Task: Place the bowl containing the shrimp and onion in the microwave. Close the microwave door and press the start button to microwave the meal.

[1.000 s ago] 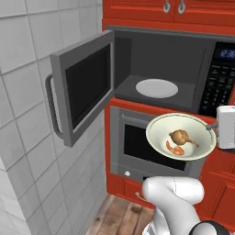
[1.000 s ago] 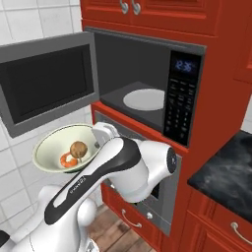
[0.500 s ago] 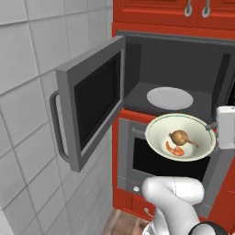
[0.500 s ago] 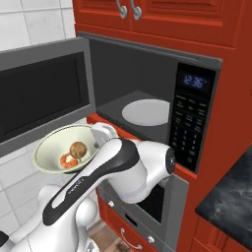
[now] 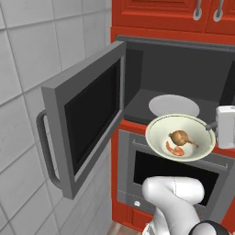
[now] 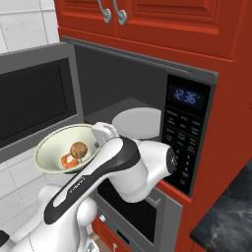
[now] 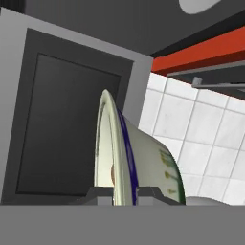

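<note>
Bowl [image 5: 181,137] held in air just in front of the open microwave [image 5: 183,82], above the level of its cavity floor — gripper [image 7: 125,192] clamped on the rim. Shrimp [image 5: 174,148] and onion [image 5: 179,136] inside. Door [image 5: 87,114] swung wide to the left.

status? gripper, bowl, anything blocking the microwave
Gripper shut on bowl rim, bowl held level in front of the microwave, not inside. Shrimp and onion in bowl. Door wide open, turntable bare.
</note>
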### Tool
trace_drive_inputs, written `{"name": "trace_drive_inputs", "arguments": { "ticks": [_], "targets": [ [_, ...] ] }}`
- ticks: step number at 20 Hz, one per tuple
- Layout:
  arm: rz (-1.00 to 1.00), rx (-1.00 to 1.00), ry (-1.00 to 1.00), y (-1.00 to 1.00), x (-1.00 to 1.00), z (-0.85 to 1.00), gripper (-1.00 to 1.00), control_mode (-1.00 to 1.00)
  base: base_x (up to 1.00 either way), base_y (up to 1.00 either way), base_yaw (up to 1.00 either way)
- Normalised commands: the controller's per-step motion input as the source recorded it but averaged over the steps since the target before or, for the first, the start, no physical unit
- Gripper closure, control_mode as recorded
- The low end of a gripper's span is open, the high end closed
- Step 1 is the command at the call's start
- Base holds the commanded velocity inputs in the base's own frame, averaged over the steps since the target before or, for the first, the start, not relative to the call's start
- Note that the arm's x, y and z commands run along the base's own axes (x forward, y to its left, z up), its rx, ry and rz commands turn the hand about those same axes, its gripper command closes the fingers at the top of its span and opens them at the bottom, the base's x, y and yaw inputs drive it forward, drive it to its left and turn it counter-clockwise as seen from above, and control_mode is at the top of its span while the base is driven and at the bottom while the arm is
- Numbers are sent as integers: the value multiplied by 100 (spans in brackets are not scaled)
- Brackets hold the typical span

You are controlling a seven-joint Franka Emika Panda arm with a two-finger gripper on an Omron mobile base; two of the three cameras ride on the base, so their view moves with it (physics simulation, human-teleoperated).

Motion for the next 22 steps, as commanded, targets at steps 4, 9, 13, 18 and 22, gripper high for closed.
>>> {"name": "trace_drive_inputs", "arguments": {
  "ticks": [4,9,13,18,22],
  "targets": [
    [1,0,0,0,-2,0,100,-100,0,0,1],
    [-1,0,-10,2,-21,-3,100,-100,0,0,0],
    [-13,0,-10,5,-38,4,100,-100,0,0,0],
    [-43,0,-5,29,-16,0,100,-100,0,0,0],
    [-54,5,-5,22,-24,7,100,-100,0,0,0]
  ]
}}
